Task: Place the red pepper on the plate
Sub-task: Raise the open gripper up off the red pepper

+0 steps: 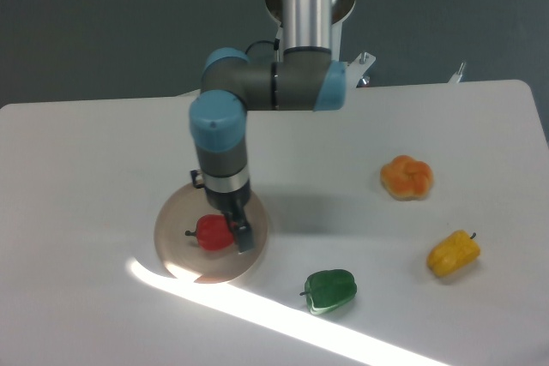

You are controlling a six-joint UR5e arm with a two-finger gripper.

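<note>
Lying on the white table (77, 169), toward its left side, the plate (176, 225) is seen with the red pepper (213, 232) resting on it, the stem pointing left. The gripper (230, 231) is lowered straight down over the plate, and its dark fingers (244, 236) are held above the pepper; the jaws are parted and the pepper is not clamped. A bright diagonal band of light is cast across the table just below the plate's lower edge. Further right, a green pepper (330, 290) is set near the front edge, an orange lobed pepper (407, 177) is placed well apart beyond it, and a yellow pepper (454, 254) is found nearest the right edge.
</note>
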